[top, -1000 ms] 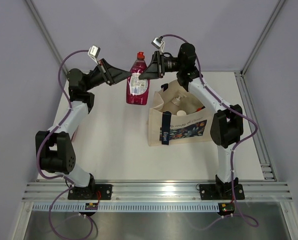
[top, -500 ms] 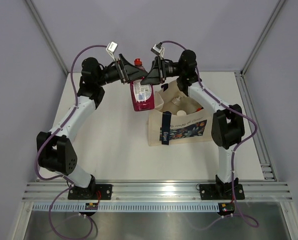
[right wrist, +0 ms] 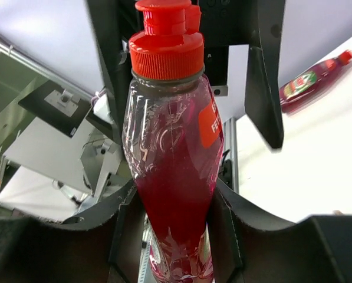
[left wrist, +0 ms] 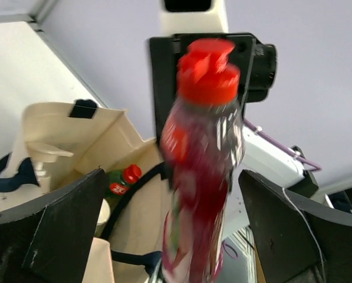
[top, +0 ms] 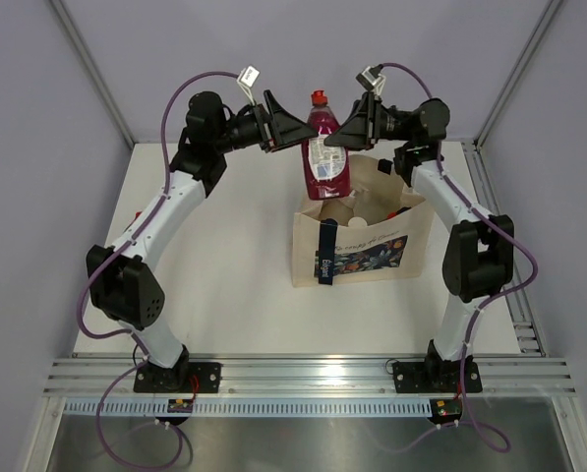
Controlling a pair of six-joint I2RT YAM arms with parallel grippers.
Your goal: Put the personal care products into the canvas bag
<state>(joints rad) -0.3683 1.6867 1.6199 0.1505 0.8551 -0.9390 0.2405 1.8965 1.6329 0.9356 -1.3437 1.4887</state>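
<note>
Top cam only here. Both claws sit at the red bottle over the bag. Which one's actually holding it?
Observer: The right claw. Its wrist view shows it shut on the red bottle, pinching the body from both sides.
Operator: Left one?
Observer: The left claw is open. Its wrist view shows a gap to the bottle on each side.
Operator: Anything not bagged?
Observer: The right wrist view shows a second red bottle lying on its side on the table.
</note>
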